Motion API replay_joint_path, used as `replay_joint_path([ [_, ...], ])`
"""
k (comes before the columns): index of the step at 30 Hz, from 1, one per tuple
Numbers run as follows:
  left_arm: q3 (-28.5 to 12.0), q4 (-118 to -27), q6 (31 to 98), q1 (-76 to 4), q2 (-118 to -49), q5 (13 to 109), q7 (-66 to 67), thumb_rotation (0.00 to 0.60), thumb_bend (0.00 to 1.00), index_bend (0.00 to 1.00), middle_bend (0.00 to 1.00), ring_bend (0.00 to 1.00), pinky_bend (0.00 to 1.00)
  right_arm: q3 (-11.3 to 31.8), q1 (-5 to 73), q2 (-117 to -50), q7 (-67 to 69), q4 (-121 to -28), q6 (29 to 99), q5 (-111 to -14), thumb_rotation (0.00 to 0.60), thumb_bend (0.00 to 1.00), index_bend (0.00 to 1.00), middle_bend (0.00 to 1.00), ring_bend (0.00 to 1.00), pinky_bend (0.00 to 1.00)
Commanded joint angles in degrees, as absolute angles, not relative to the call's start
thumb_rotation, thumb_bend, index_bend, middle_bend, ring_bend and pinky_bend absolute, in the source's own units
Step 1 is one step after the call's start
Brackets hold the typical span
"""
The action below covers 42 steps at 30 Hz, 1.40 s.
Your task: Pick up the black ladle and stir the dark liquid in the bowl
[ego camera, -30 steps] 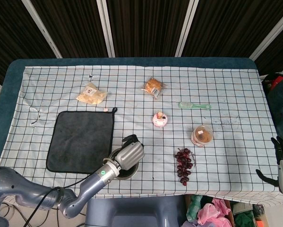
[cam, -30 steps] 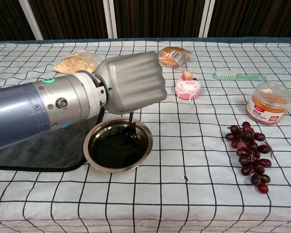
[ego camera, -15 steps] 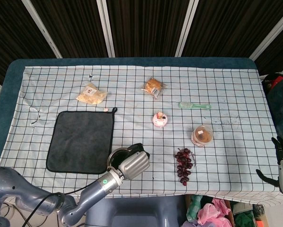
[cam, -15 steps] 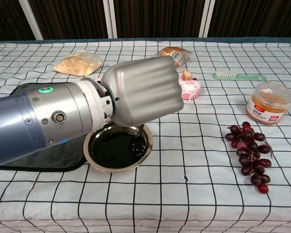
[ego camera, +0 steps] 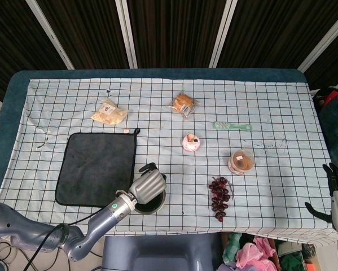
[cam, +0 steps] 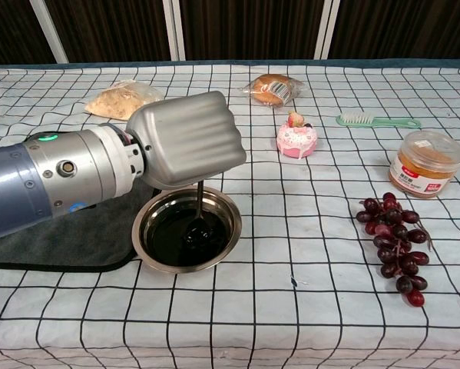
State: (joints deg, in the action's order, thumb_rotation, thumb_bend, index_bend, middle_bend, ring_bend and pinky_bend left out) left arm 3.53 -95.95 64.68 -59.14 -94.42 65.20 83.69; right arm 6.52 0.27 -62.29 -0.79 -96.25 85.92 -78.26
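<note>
My left hand [cam: 185, 141] [ego camera: 147, 187] hovers over the metal bowl [cam: 228, 235] [ego camera: 156, 206] of dark liquid and grips the black ladle [cam: 196, 214]. The ladle's handle drops straight down from the fist, and its scoop sits in the liquid near the bowl's middle. In the head view the hand hides most of the bowl and the ladle. My right hand [ego camera: 337, 195] shows only at the right edge of the head view, off the table, with fingers apart and nothing in it.
A dark cloth [ego camera: 97, 168] [cam: 76, 238] lies left of the bowl. Grapes [cam: 395, 246], a spice jar [cam: 428, 164], a pink cake [cam: 296, 138], a green brush [cam: 377, 120], wrapped bread [cam: 273, 88] and a snack bag [cam: 121, 100] are spread over the checked tablecloth.
My left hand swung to the bowl's right side half a second ago, then back left, dragging the ladle's scoop through the liquid. The right hand has stayed still.
</note>
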Motion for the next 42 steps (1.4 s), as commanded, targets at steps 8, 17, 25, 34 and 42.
replay_joint_path([
  [8, 2.9, -97.4, 65.8, -58.2, -93.9, 62.1, 86.9, 0.600, 0.14, 0.10, 0.89, 0.76, 0.75, 6.5, 0.3, -62.3, -0.7, -96.3, 85.8, -78.3, 0.600, 0.11, 0.03, 0.01, 0.06, 0.22],
  [17, 0.1, -105.9, 73.5, -55.7, -88.3, 65.2, 85.0, 0.600, 0.13, 0.11, 0.68, 0.58, 0.67, 6.6, 0.3, -62.3, -0.5, -96.2, 85.8, -78.1, 0.600, 0.11, 0.03, 0.01, 0.06, 0.22],
  [25, 4.2, -123.0, 91.3, -36.1, -68.9, 67.9, 55.5, 0.600, 0.13, 0.14, 0.14, 0.12, 0.21, 6.6, 0.7, -62.4, -1.7, -95.6, 84.9, -77.3, 0.600, 0.11, 0.03, 0.01, 0.06, 0.22],
  [34, 13.5, -108.8, 90.2, -22.2, -58.4, 80.4, 12.2, 0.600, 0.13, 0.10, 0.04, 0.01, 0.06, 6.5, 1.2, -63.3, -3.6, -94.7, 84.3, -77.1, 0.600, 0.11, 0.03, 0.01, 0.06, 0.22],
  [42, 13.7, -99.8, 92.0, -18.1, -58.2, 88.2, 0.7, 0.600, 0.13, 0.10, 0.04, 0.00, 0.05, 6.6, 1.2, -63.5, -3.8, -94.7, 84.9, -77.4, 0.600, 0.11, 0.03, 0.01, 0.06, 0.22],
])
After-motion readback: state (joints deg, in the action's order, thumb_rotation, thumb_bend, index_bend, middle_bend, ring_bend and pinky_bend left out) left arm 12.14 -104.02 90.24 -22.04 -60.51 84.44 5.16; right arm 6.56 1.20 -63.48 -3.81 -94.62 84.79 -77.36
